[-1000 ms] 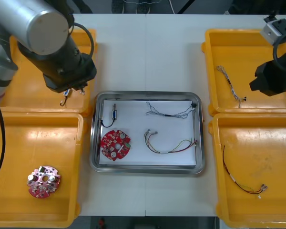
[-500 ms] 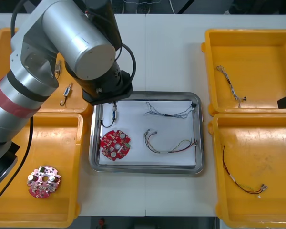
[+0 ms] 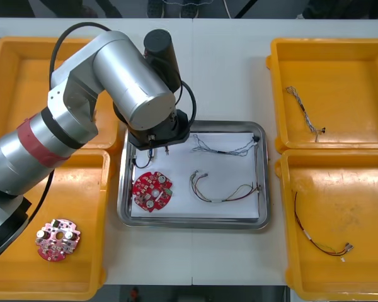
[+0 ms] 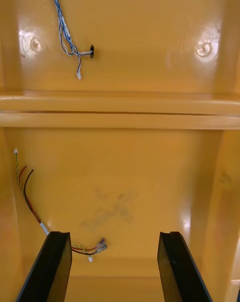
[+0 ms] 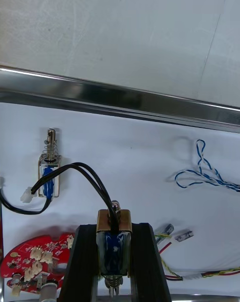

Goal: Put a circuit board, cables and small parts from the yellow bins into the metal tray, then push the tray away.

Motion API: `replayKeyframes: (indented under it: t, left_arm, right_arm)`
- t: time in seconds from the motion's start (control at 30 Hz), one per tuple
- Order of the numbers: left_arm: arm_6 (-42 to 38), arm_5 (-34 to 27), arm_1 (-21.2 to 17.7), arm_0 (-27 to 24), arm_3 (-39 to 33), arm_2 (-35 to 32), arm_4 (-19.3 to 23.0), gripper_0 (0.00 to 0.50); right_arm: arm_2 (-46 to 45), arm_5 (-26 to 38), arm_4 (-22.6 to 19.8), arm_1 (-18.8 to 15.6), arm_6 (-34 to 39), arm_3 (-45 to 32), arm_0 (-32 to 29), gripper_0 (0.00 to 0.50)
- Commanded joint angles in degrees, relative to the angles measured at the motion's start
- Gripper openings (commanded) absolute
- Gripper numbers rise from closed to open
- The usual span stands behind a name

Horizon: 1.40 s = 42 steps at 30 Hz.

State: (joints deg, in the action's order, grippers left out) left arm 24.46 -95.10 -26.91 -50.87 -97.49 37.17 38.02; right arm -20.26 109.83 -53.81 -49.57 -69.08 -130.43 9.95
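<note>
My left gripper hangs over the far-left corner of the metal tray, shut on a small metal part that trails a black cable. A second small metal part lies on the tray's white inside, just beyond the fingers. The tray also holds a round red circuit board, a twisted blue and white cable and a red and yellow cable. My right gripper is open over the near right yellow bin, holding nothing.
The near left bin holds another red circuit board. A blue and white cable lies in the far right bin, and a red and yellow cable in the near right one. The big left arm covers part of the far left bin.
My left arm swung from the far left bin to over the tray, carrying the small part. My right arm drew back out of the front view to the right.
</note>
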Motion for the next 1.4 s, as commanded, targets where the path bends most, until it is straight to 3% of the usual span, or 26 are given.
replayKeyframes:
  t: [0.03,0.33,1.03,1.07,1.1,1.13,1.17,1.2,1.23,1.3,1.4]
  left_arm:
    - [-1.3,2.5,1.6,-2.7,1.2,3.0,-0.8,0.003]
    - [-0.7,6.2,2.7,-2.6,5.8,6.1,-2.3,0.001]
    - [0.0,8.7,2.7,-0.5,6.3,8.6,-4.8,0.007]
    - [0.0,8.7,2.7,-0.5,6.3,8.6,-4.8,0.031]
    - [0.0,8.7,2.7,-0.4,6.3,8.6,-4.8,0.095]
    - [0.0,8.7,2.7,-0.4,6.3,8.6,-4.8,0.246]
    - [0.0,8.7,2.7,-0.4,6.3,8.6,-4.8,0.336]
    - [-0.1,8.7,2.7,-0.4,6.3,8.6,-4.9,0.379]
    - [-0.2,8.7,2.7,-0.3,6.3,8.6,-4.9,0.470]
    - [-0.3,8.7,2.7,-0.4,6.3,8.6,-5.0,0.500]
    - [-0.5,8.7,2.7,-0.4,6.3,8.5,-5.0,0.500]
  right_arm:
    - [-2.3,0.2,0.2,-0.4,2.6,-3.0,-2.4,0.500]
    - [-2.3,0.2,-0.3,0.0,2.8,-3.7,-2.7,0.500]
    - [-2.3,0.2,-0.9,0.0,3.0,-3.7,-3.1,0.500]
    - [-2.3,0.2,-0.9,0.0,3.0,-3.7,-3.1,0.500]
    - [-2.2,0.2,-0.9,0.0,3.0,-3.7,-3.1,0.500]
    - [-2.2,0.2,-1.0,0.0,3.0,-3.7,-3.1,0.500]
    - [-2.2,0.2,-1.0,0.0,3.0,-3.7,-3.2,0.500]
    - [-2.2,0.2,-1.0,0.0,3.0,-3.7,-3.1,0.500]
    - [-2.2,0.2,-1.0,0.0,3.0,-3.7,-3.1,0.500]
    - [-2.2,0.2,-1.0,0.0,3.0,-3.7,-3.1,0.500]
    - [-2.2,0.2,-1.0,0.0,3.0,-3.7,-3.3,0.500]
